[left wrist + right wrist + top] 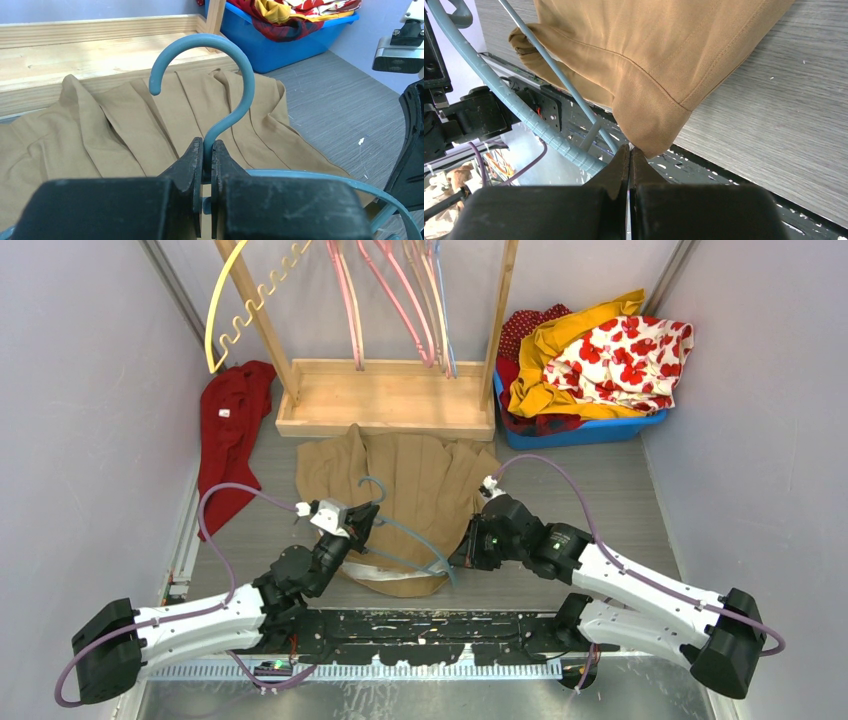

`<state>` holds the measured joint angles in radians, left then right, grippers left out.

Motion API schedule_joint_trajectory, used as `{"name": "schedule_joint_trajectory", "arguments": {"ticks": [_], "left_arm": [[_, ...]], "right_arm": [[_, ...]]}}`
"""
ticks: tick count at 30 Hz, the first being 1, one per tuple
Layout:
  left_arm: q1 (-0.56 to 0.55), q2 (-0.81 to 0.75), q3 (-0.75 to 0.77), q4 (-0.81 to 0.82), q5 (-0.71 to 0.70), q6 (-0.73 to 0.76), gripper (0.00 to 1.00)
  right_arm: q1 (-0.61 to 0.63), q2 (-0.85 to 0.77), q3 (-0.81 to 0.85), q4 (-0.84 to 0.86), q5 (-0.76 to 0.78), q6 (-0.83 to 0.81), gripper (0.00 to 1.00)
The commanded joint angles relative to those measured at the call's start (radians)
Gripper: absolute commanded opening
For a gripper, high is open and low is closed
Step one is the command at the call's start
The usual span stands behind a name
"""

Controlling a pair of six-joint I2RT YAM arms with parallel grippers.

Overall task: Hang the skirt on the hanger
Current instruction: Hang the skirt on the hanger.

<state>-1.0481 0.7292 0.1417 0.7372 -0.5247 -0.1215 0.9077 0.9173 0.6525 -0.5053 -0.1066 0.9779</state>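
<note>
Across the grey counter [620, 490] at frame centre lies the tan skirt [420, 480], the blue hanger [202, 41] atop its lower half, steadied by the left claw [207, 150] clenched on the hook's neck, while the right claw [630, 152] pinches the skirt's lower-right corner, seemingly to feed it on.

A skirt [649, 60] of tan woven cloth, matt with stitched hems, is being shown at centre. A hanger [248, 85] of smooth blue-grey plastic is being seen with a faint sheen. The table [774, 125] is being presented as matt grey wood-grain laminate. Pale bare wood is being shown in the rack base [385, 395], upper centre, and glossy blue plastic in the bin [580, 430], upper right.
</note>
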Motion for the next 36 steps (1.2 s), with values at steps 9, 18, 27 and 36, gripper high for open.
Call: {"name": "schedule_joint_trajectory", "arguments": {"ticks": [9,18,27,36], "left_arm": [[-0.003,0.032,0.062,0.096,-0.033,0.055,0.0],[-0.003,0.065,0.092,0.109,-0.028,0.078,0.0],[-0.003,0.115,0.088,0.162,-0.028,0.084,0.0],[-0.002,0.145,0.101,0.216,-0.037,0.126,0.0]], "right_arm": [[-0.001,0.014,0.036,0.032,-0.05,-0.022,0.01],[-0.002,0.036,0.033,0.046,-0.069,-0.026,0.01],[-0.001,0.049,0.025,0.095,-0.1,-0.011,0.01],[-0.002,0.057,0.027,0.108,-0.14,0.002,0.01]]}}
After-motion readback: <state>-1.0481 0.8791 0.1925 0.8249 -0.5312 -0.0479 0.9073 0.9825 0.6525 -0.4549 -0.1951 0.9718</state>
